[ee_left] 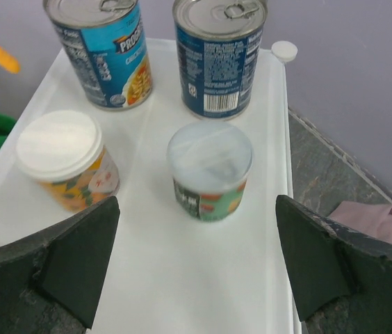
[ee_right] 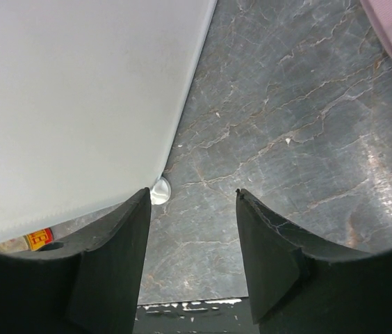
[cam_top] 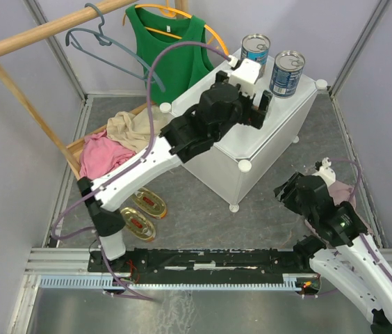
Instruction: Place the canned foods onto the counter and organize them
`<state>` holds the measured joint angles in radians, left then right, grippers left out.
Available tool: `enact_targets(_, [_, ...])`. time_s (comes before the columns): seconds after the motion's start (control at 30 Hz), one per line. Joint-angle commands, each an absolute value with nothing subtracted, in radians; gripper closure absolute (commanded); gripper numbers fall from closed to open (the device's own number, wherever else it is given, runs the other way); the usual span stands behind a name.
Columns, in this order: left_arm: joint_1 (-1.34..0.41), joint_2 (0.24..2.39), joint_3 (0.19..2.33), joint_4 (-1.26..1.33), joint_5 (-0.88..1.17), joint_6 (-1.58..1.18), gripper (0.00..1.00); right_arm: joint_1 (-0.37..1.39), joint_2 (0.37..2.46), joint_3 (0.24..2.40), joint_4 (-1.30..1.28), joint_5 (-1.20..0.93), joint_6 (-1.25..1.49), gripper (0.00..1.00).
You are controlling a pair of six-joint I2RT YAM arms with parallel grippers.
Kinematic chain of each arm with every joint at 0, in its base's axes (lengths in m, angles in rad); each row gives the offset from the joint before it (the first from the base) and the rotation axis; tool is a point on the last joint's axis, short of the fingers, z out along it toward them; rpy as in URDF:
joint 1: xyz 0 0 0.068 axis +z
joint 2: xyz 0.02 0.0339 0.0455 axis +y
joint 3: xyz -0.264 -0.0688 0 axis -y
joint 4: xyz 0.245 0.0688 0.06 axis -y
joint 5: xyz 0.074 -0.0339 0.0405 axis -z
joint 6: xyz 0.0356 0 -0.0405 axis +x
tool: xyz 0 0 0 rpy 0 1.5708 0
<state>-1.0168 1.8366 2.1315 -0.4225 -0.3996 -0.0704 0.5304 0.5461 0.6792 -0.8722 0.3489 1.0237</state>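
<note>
Two tall blue-labelled cans [cam_top: 255, 50] [cam_top: 287, 72] stand at the back of the white counter [cam_top: 251, 149]. The left wrist view shows them [ee_left: 105, 52] [ee_left: 218, 56] behind two small white-lidded cans [ee_left: 67, 158] [ee_left: 210, 170] on the counter top [ee_left: 182, 278]. My left gripper [cam_top: 265, 104] [ee_left: 197, 209] hovers open over the counter, just short of the right small can and holding nothing. Two flat gold tins [cam_top: 151, 203] [cam_top: 135, 223] lie on the floor by the left arm's base. My right gripper [cam_top: 286, 189] [ee_right: 192, 191] is open and empty above the floor beside the counter.
A wooden rack with hangers and a green top [cam_top: 168, 49] stands at the back left, over a tray of clothes [cam_top: 123, 139]. A pink cloth [cam_top: 338, 191] lies on the floor at the right. The counter's foot [ee_right: 160, 191] is near my right fingers.
</note>
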Motion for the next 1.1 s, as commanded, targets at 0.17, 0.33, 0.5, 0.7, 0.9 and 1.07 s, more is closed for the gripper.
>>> enact_targets(0.17, [-1.057,1.389,1.62,-0.238,-0.592,-0.084,0.01,0.536,0.487,0.771,-0.968,0.36,0.861,0.44])
enact_targets(0.33, [-1.062,1.22,1.422,-0.231,-0.644,-0.132,0.01,0.536,0.494,0.772,-0.972,0.287,0.798,0.48])
enact_targets(0.5, [-1.065,1.117,1.3,-0.246,-0.672,-0.18,0.01,0.535,0.485,0.831,-1.026,0.317,0.737,0.49])
enact_targets(0.7, [-1.066,1.026,1.198,-0.245,-0.693,-0.214,0.01,0.536,0.548,1.029,-1.067,0.41,0.675,0.48])
enact_targets(0.9, [-1.065,0.937,1.105,-0.266,-0.737,-0.257,0.01,0.536,0.676,1.248,-0.97,0.384,0.601,0.48])
enact_targets(1.07, [-1.066,0.871,1.034,-0.295,-0.775,-0.301,0.01,0.535,0.837,1.442,-0.869,0.295,0.546,0.48])
